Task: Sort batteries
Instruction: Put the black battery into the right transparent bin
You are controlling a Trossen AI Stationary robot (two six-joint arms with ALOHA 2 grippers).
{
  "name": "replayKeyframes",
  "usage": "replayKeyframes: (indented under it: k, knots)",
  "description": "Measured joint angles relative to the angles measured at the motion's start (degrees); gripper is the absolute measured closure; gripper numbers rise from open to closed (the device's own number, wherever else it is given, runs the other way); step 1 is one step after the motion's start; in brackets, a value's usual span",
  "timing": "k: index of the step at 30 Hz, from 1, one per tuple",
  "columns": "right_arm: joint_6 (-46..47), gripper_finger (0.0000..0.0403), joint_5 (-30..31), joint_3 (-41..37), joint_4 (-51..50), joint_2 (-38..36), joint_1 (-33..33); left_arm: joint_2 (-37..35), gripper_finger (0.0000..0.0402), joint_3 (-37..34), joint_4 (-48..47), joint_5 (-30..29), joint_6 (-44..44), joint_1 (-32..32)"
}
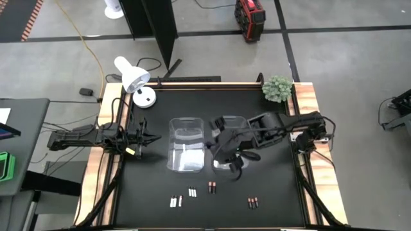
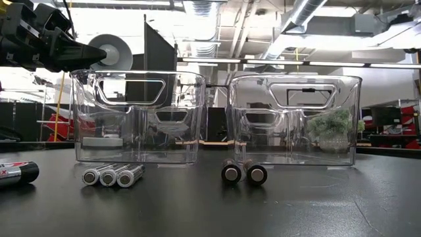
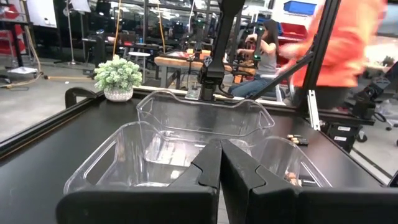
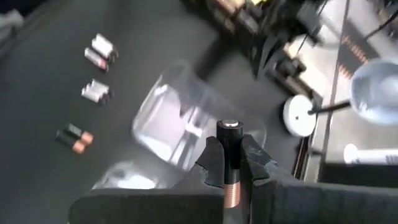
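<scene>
Two clear bins (image 1: 186,146) (image 1: 235,122) stand side by side mid-table. My right gripper (image 4: 229,151) hangs above them and is shut on a dark battery with a copper-orange end (image 4: 229,163). Loose batteries lie on their sides on the black mat nearer the front edge: white ones (image 1: 175,201) (image 1: 192,192) and dark ones with copper ends (image 1: 211,187) (image 1: 253,203). In the low view three silver ones (image 2: 112,176) and two dark ones (image 2: 243,174) lie in front of the bins. My left gripper (image 1: 146,136) waits shut at the table's left side, pointing level toward the bins. My right gripper pinches the battery's dark body (image 4: 228,144) between its two fingers (image 4: 211,167). The battery lies along the fingers, its silver cap (image 4: 229,125) past the fingertips and its copper end (image 4: 231,193) back between them. The fingers slant downward, and the battery is clear of table and bins.
A white desk lamp (image 1: 133,78) stands at the far left corner and a small potted plant (image 1: 277,88) at the far right. A dark-and-red cylinder (image 2: 16,173) lies at the low view's left. People (image 3: 348,50) are beyond the table's right side.
</scene>
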Motion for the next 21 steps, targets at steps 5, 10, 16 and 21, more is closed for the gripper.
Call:
replayKeyframes:
  k: [5, 10, 16, 21]
  knots:
    - [7.7, 0.0390, -0.3, 0.0, -9.1, 2.1, -1.1, 0.0, 0.0401, 0.0, 0.0, 0.0, 0.0, 0.0]
    - [12.1, 0.0390, -5.0, 0.0, -11.4, 4.2, -3.5, 0.0, 0.0401, 0.0, 0.1, 0.0, -0.1, 0.0]
    - [13.0, 0.0390, -7.3, -0.8, -9.1, 6.7, -6.1, 0.0, 0.0401, 0.0, 0.1, 0.0, -0.2, 0.0]
    - [13.0, 0.0390, -8.4, -4.9, -2.5, 6.5, -8.3, 0.0, 0.0401, 0.0, 0.3, 0.0, -0.2, 0.0]
